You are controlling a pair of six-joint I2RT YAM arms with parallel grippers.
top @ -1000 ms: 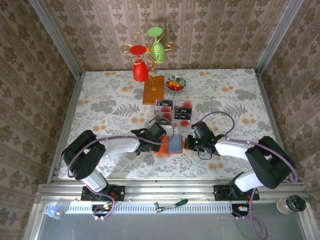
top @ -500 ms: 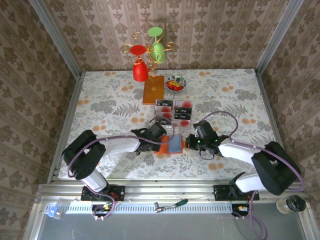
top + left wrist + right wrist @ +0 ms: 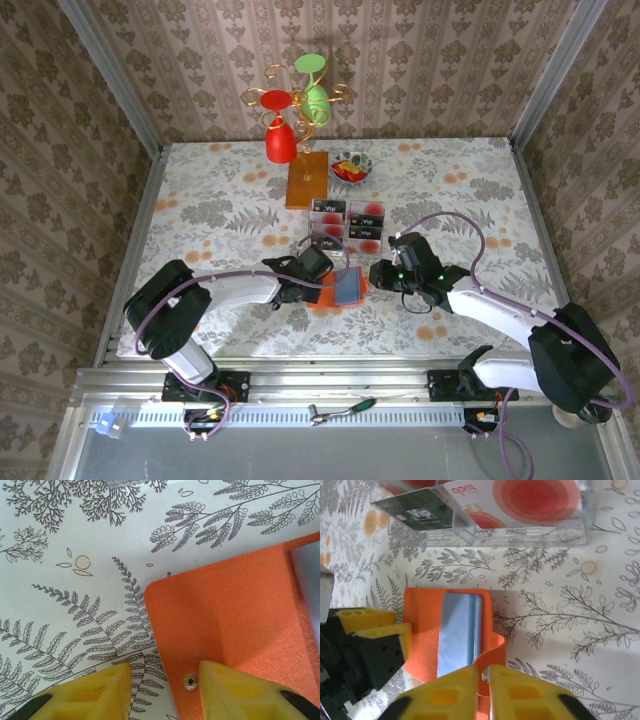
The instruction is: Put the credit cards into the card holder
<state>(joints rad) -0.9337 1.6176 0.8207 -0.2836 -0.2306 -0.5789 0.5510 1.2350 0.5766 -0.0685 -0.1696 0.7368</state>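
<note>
The card holder [image 3: 422, 625] lay open on the table [image 3: 570, 605] near the front edge, between the two arms, its orange cover spread flat and a blue-grey pocket stack [image 3: 460, 635] showing in the middle. The left gripper [image 3: 165, 672] stood over the holder's left edge with its yellow fingers [image 3: 85, 692] apart: one over the orange cover beside a small metal snap stud [image 3: 190, 681], the other over the bare fern-printed table, with nothing pinched between them. The right gripper [image 3: 487, 672] was at the holder's right side, its fingers nearly together above the thin orange closing tab, which curled up from the cover with its snap showing between them. Just beyond the holder stood a clear plastic tray [image 3: 520, 532] holding the credit cards [image 3: 420, 512], among them a black one with white print and a pale one with a red disc. In the overhead view the tray sat mid-table, with a small bowl [image 3: 350, 167] further back.
</note>
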